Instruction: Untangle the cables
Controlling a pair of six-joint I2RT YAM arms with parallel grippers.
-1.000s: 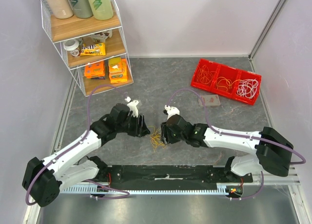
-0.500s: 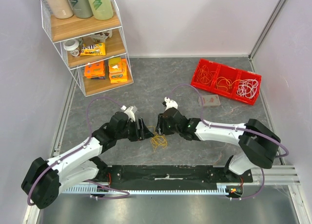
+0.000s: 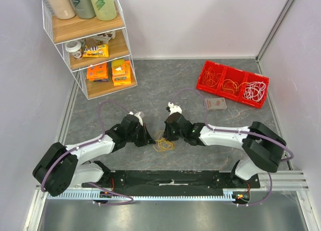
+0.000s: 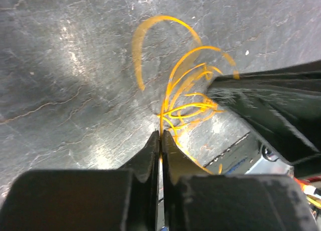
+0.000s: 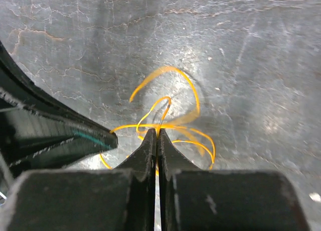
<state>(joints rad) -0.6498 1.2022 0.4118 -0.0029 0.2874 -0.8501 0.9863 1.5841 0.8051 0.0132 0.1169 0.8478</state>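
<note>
Grey marbled tabletop under two robot arms: a small tangle of orange and yellow cables lies near the front edge, between the two claws. The left gripper has its jaws pressed together on a single orange strand rising from the tangle. Facing it from the other side, the right gripper is likewise pinched closed, thin strands caught at its tip. A red divided tray holding more wire coils sits well apart, back right.

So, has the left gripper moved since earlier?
Yes. The left gripper moved slightly away from the shelf, toward the cables, and shut on them.
</note>
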